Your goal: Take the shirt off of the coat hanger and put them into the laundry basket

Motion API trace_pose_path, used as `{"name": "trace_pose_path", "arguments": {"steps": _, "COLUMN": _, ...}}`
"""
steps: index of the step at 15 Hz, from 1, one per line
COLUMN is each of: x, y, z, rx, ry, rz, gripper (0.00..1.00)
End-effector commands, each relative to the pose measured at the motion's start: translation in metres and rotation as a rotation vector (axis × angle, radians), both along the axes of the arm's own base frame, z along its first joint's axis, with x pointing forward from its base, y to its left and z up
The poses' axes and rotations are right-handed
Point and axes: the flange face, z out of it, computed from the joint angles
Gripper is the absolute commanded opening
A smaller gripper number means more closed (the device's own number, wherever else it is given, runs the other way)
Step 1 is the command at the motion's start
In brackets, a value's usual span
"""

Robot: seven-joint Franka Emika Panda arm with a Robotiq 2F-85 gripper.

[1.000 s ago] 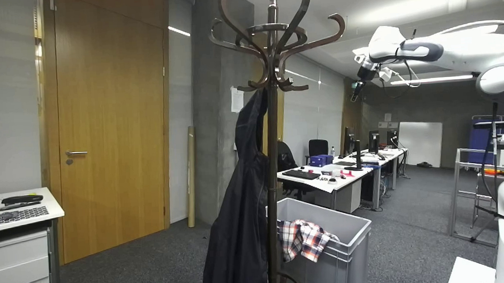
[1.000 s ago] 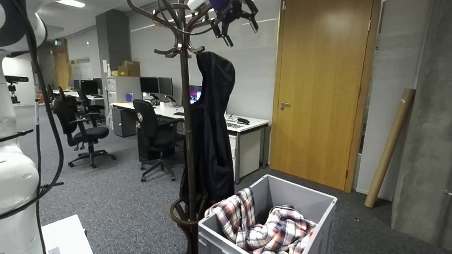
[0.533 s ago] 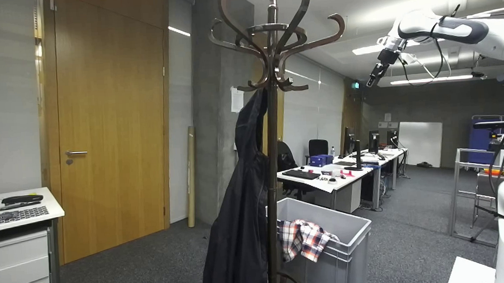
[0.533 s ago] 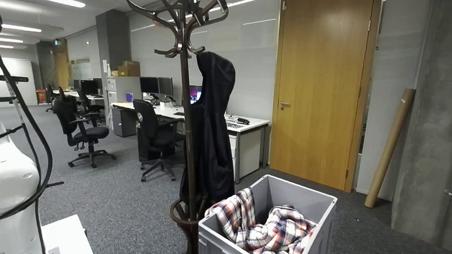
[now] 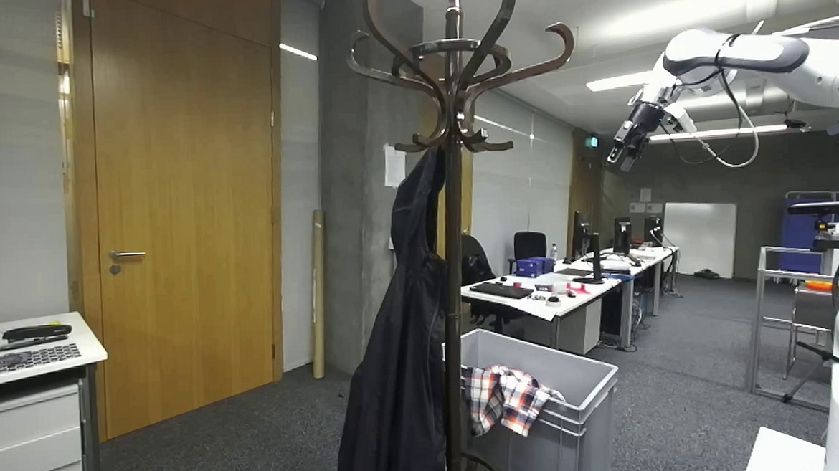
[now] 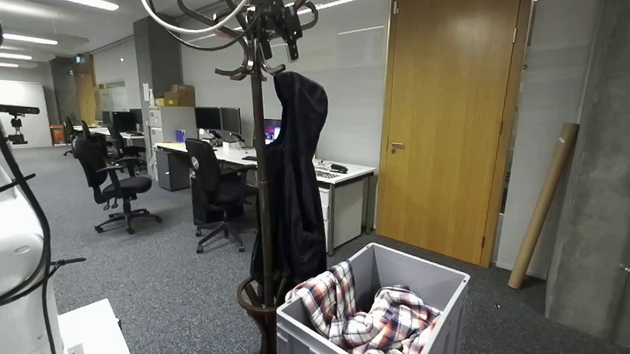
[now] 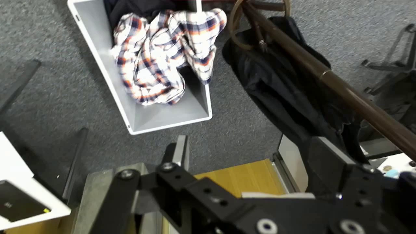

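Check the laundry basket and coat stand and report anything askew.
The plaid shirt looks askew: it lies bunched inside the grey laundry basket, but part hangs outside, over the side toward the coat stand, so it isn't fully in.

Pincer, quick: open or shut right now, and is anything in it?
Pincer: open, holding nothing; the shirt lies in the laundry basket, partly draped over its rim.

Dark hooded coat (image 6: 300,159), hanging; wooden door (image 6: 446,125), closed; brown tube (image 6: 543,207), leaning, I see, beside concrete wall (image 6: 592,243); black swivel chair (image 6: 128,186); white desk (image 6: 351,174).
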Motion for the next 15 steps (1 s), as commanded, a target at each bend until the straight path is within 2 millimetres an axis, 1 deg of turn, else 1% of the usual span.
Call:
{"name": "trace_pose_path", "arguments": {"steps": 1, "x": 0.015, "y": 0.004, "z": -0.05, "rx": 0.115, "ry": 0.132, "rz": 0.009, "gripper": 1.0}}
{"name": "trace_pose_path", "arguments": {"steps": 3, "x": 0.021, "y": 0.01, "z": -0.076, "rx": 0.078, "ry": 0.208, "rz": 0.043, "gripper": 1.0}}
{"name": "trace_pose_path", "arguments": {"steps": 4, "x": 0.044, "y": 0.016, "z": -0.107, "rx": -0.006, "ry": 0.244, "rz": 0.061, "gripper": 1.0}}
{"name": "trace_pose_path", "arguments": {"steps": 5, "x": 0.03, "y": 0.007, "z": -0.077, "rx": 0.058, "ry": 0.2, "rz": 0.033, "gripper": 1.0}}
{"name": "trace_pose_path", "arguments": {"steps": 7, "x": 0.045, "y": 0.016, "z": -0.104, "rx": 0.025, "ry": 0.255, "rz": 0.048, "gripper": 1.0}}
{"name": "trace_pose_path", "arguments": {"steps": 8, "x": 0.049, "y": 0.019, "z": -0.11, "rx": 0.018, "ry": 0.266, "rz": 0.053, "gripper": 1.0}}
{"name": "trace_pose_path", "arguments": {"steps": 10, "x": 0.053, "y": 0.021, "z": -0.113, "rx": 0.014, "ry": 0.273, "rz": 0.056, "gripper": 1.0}}
{"name": "trace_pose_path", "arguments": {"steps": 15, "x": 0.049, "y": 0.017, "z": -0.109, "rx": 0.014, "ry": 0.264, "rz": 0.049, "gripper": 1.0}}
